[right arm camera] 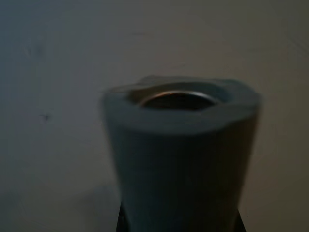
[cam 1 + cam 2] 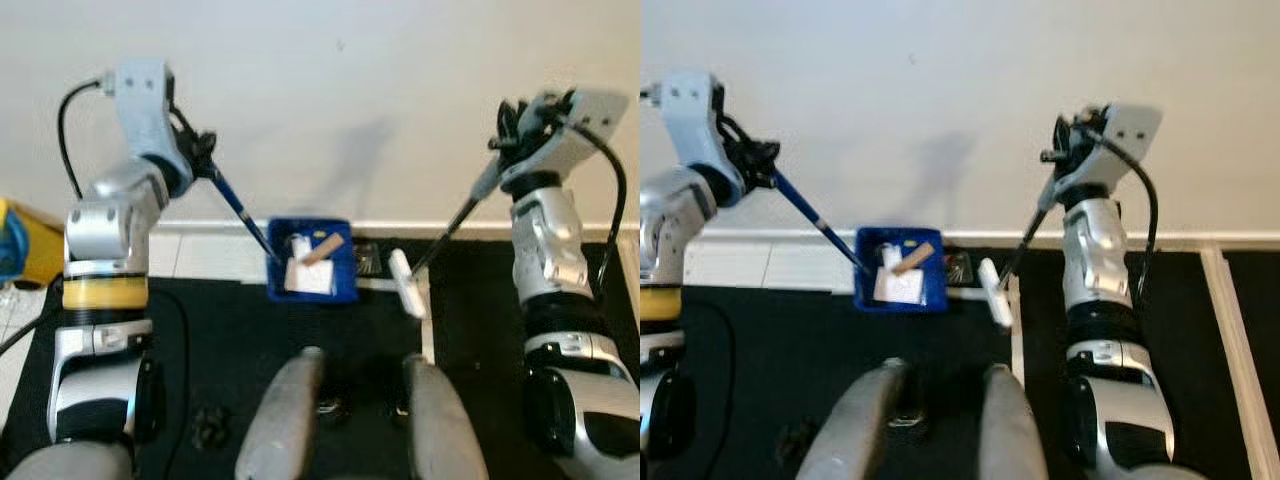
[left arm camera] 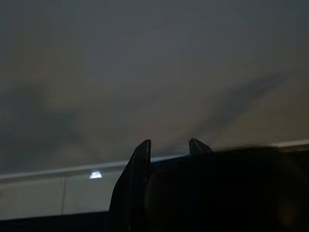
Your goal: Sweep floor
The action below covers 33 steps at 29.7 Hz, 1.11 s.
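A blue dustpan (image 2: 350, 272) rests on the floor against the wall, holding white paper (image 2: 310, 277) and a brown scrap (image 2: 322, 250). Its long blue handle (image 2: 240, 212) slants up to my left gripper (image 2: 200, 155), which is shut on it at shoulder height. My right gripper (image 2: 510, 135) is shut on the grey top of a broom handle (image 2: 450, 228). That handle runs down to a white brush head (image 2: 405, 283) just right of the dustpan. The grey handle end (image 1: 178, 154) looms close in the right wrist view. The left fingertips (image 3: 140, 159) point at the wall.
A black mat (image 2: 220, 340) covers the floor before me, with dark crumbs (image 2: 210, 425) on it near my grey knees (image 2: 285, 420). A white baseboard (image 2: 200, 228) lines the wall. A wooden strip (image 2: 1238, 340) runs along the right. A yellow object (image 2: 35, 250) stands far left.
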### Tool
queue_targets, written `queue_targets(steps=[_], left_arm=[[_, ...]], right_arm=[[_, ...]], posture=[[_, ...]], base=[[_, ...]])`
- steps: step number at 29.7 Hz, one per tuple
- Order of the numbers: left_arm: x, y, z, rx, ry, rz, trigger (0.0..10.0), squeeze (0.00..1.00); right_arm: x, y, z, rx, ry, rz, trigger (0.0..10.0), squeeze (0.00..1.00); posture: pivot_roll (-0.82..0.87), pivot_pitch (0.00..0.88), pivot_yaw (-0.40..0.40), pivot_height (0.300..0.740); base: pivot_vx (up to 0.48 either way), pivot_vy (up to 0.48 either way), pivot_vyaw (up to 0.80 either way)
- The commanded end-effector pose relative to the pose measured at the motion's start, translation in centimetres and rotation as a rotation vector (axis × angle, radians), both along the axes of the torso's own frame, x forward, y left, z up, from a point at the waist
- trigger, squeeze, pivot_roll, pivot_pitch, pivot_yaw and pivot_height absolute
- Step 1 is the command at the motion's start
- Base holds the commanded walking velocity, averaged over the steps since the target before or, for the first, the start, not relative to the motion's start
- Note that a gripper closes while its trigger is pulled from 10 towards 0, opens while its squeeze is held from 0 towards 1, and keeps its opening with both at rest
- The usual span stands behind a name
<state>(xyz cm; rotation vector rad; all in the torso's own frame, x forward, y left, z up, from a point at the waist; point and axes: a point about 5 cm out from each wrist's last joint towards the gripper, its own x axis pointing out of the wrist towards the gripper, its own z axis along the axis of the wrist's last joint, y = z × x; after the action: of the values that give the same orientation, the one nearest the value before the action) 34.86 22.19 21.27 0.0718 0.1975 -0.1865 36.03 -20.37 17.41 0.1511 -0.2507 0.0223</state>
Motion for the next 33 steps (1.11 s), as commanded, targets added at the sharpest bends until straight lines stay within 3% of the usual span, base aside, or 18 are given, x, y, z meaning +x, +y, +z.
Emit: queue_targets(steps=[1,21,33], left_arm=[[-0.25,0.65,0.02,0.001,-0.013,0.006,10.0,0.0],[-0.19,0.13,-0.51,0.005,-0.001,-0.009,10.0,0.0],[-0.15,0.44,-0.91,0.004,0.012,0.021,10.0,0.0]], right_arm=[[-0.04,0.45,0.02,0.012,-0.017,0.006,10.0,0.0],[-0.13,0.42,-0.33,0.01,-0.01,0.004,10.0,0.0],[-0.16,0.4,-0.43,0.009,-0.008,0.004,10.0,0.0]], posture=[[0.04,0.161,0.076,0.74],[0.04,0.169,0.079,0.74],[0.04,0.173,0.077,0.74]], base=[[0.0,0.0,0.0],[0.0,0.0,0.0],[0.177,-0.234,0.0]])
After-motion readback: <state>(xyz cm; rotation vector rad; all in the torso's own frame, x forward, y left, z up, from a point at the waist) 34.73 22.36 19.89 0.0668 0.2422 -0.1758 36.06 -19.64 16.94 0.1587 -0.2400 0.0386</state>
